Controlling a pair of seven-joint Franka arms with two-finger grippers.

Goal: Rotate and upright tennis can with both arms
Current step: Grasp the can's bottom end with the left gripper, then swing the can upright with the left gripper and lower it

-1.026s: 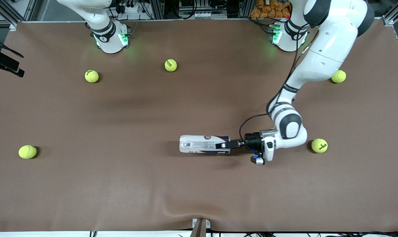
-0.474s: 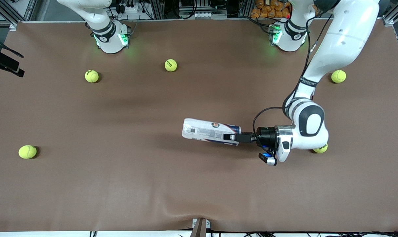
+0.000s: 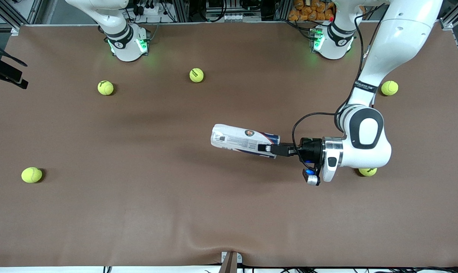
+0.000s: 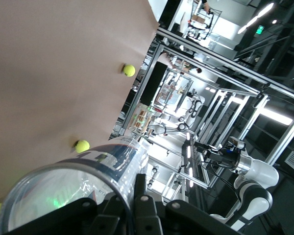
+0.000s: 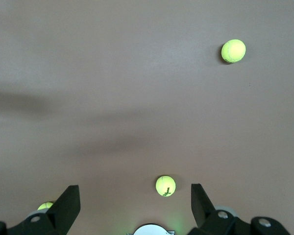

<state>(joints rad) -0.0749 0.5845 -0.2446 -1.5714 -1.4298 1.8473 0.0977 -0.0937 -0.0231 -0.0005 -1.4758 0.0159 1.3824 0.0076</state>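
- Brown cloth covers the surface (image 3: 138,212), and five yellow-green tennis balls lie spread on it.
- The left claw (image 3: 268,148) pinches the tennis can (image 3: 244,140) at its rim end, over the middle of the surface, a little toward the left arm's end.
- The tennis can is held lying almost flat in the air, its free end slightly tilted, with a dark shadow on the cloth under it.
- In the left wrist view the tennis can (image 4: 73,181) shows its clear open mouth, and one finger (image 4: 139,196) of the left claw presses on its rim.
- One ball (image 3: 367,171) is partly hidden under the left arm's wrist; another ball (image 3: 389,88) lies near the edge at the left arm's end.
- The right arm waits high above the surface. The right claw (image 5: 134,205) has its fingers spread wide, with nothing between them.
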